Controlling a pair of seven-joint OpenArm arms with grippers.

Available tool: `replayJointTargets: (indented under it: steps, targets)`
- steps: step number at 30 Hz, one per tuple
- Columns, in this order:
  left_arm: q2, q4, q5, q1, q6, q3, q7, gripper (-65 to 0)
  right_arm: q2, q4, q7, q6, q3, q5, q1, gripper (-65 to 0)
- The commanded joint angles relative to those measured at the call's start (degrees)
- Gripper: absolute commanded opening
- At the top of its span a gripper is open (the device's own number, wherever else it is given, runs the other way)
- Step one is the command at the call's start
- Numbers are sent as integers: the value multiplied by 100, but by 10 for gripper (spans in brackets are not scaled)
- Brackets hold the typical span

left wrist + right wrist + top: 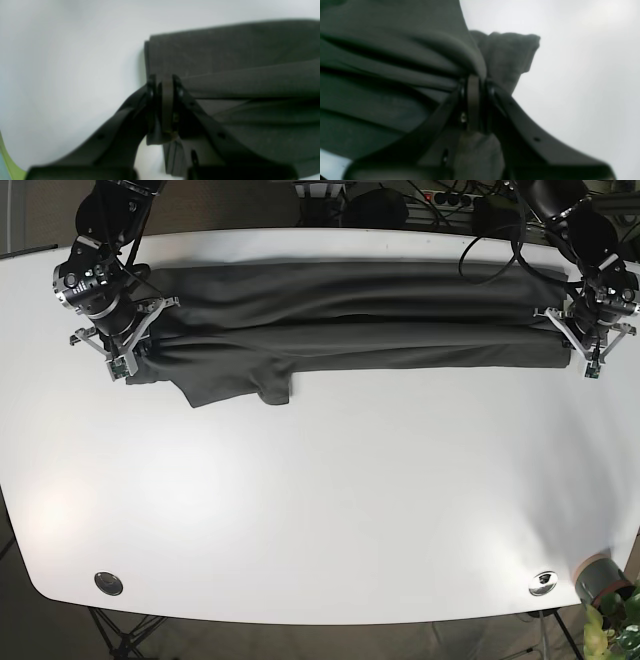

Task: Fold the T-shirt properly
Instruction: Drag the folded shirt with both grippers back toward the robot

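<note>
Left gripper [163, 82]: pinched tight on the T-shirt [350, 320] (at the end).
Right gripper [476, 83]: pinched tight on the other end.
Arms: far apart.

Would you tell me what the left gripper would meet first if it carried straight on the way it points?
Probably the T-shirt's dark cloth: the left gripper, shut on the T-shirt, points toward the part just ahead, though depth is unclear.
</note>
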Motion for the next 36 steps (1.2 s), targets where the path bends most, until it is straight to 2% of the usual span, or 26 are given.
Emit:
replayJointTargets:
  steps: [1, 3, 6, 8, 11, 14, 19, 24, 31, 36]
  targets:
    - [-127, 120, 61, 9, 58, -20, -80, -650, 72, 99, 94, -53, 38, -33, 36, -574]
    - [-127, 102, 79, 9, 58, -20, -80, -642, -7, 90, 94, -53, 38, -33, -43, -518]
    - [-145, 67, 87, 89, 58, 112, -80, -537, -69, 143, 94, -53, 38, -33, -104, -417]
    - [-145, 111, 87, 133, 58, 253, -80, -438, -78, 222, 94, -53, 38, -33, -113, -330]
    - [-154, 111, 79, 106, 58, 270, -80, -346, -157, 424, 85, -53, 38, -33, -157, -238]
    - [-154, 120, 79, 89, 58, 288, -80, -325, -218, 671, 85, -53, 29, -33, -140, -178]
    - [-154, 375, 70, -34, 58, 306, -89, -338, -227, 750, 76, -53, -129, -33, 63, -168]
    - [-127, 472, 70, -70, 58, 376, -89, -338, -227, 442, -152, -53, -630, -33, 572, -168]
    - [-118, 384, 70, 45, 58, 587, -89, -338, -236, -692, -293, -53, -1105, -68, 1372, -168]
    - [-118, 375, 70, 133, 58, 587, -106, -338, -236, -1703, -240, -53, -1132, -42, 1786, -168]
